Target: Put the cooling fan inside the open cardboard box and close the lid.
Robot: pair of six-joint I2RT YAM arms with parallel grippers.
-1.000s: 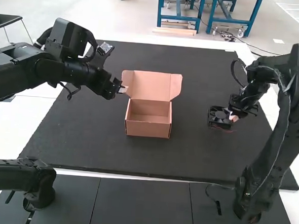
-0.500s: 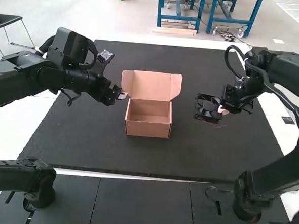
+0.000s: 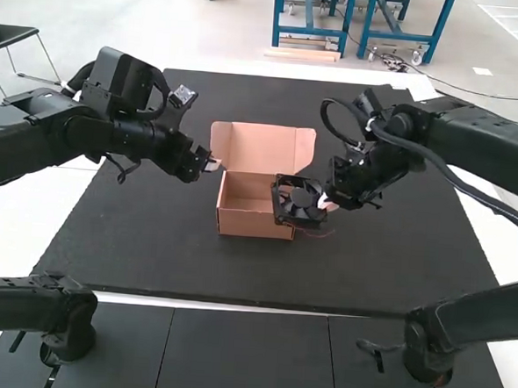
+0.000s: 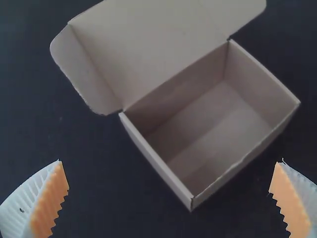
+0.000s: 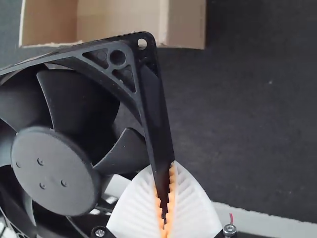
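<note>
Gripping the cooling fan (image 3: pixel 299 203) by one thin edge of its frame, your right tool (image 3: pixel 326 201) holds it roughly flat with the blades facing up. In the right wrist view, the white ribbed fingers (image 5: pixel 190 208) are closed tight on that edge, orange pads against the black plastic. From the high view the fan overlaps the right wall of the cardboard box (image 3: pixel 256 213), near its front right corner. You cannot tell from these views whether it touches the wall.

Your left tool (image 3: pixel 210 162) sits just beside the box's left side, near the lid's left flap, with its two fingers spread wide apart and nothing between them. The box stands on the black mat (image 3: pixel 151 240), its lid (image 3: pixel 262 146) raised at the far side with both side flaps showing.
</note>
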